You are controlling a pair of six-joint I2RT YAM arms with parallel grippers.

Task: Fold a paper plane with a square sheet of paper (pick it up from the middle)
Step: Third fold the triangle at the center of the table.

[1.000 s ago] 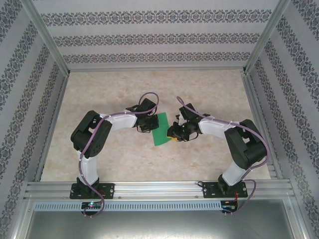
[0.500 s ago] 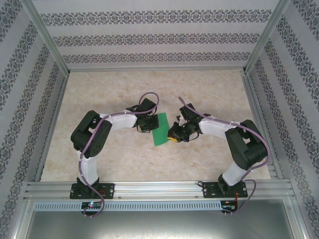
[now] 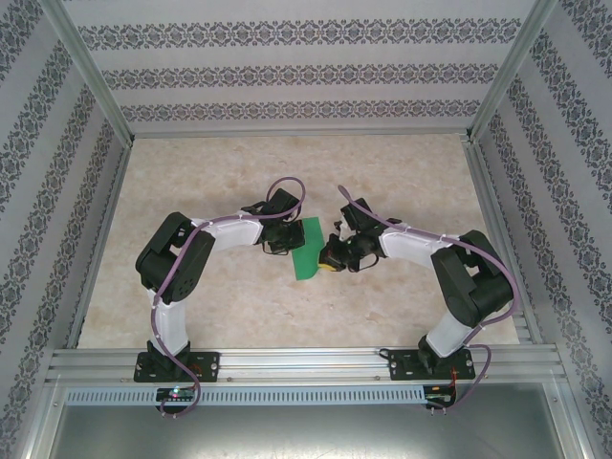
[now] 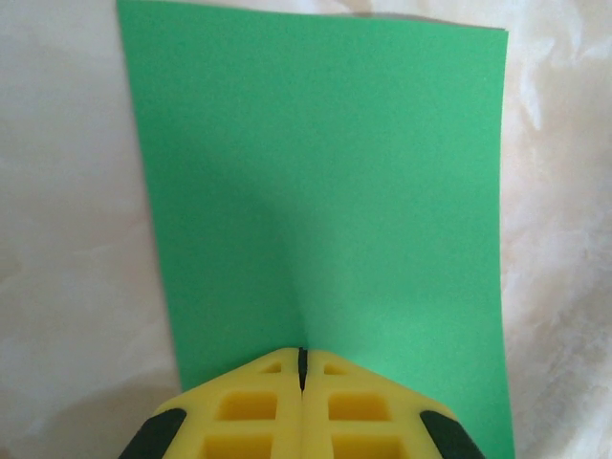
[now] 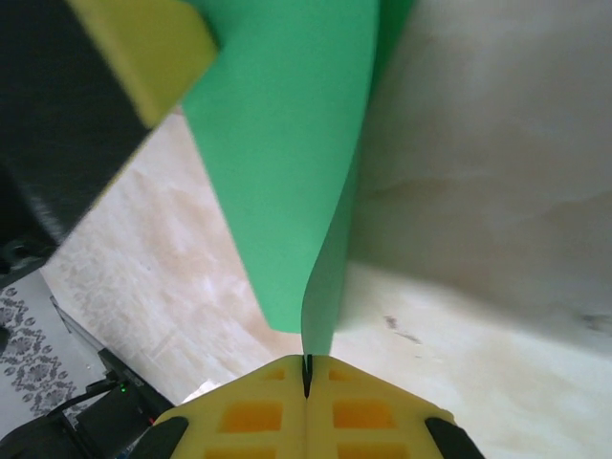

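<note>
Left claw (image 4: 301,356): yellow fingers pressed together on the sheet's middle, with no gap between them.
Right claw (image 5: 307,363): pinching the right edge, toward its near end; the paper curves up and away from the pinch.
Sheet (image 3: 308,251): green, at mid-desk between the two claws; in the top view its long axis runs near to far, with the far end leaning slightly left.
Desk (image 3: 220,172): pale and marbled, stretching beyond the sheet to the back wall.

L arm (image 3: 229,232) & R arm (image 3: 411,244): black joints, white links, purple cables (image 3: 287,182), yellow pincer fingers (image 4: 239,411).
</note>
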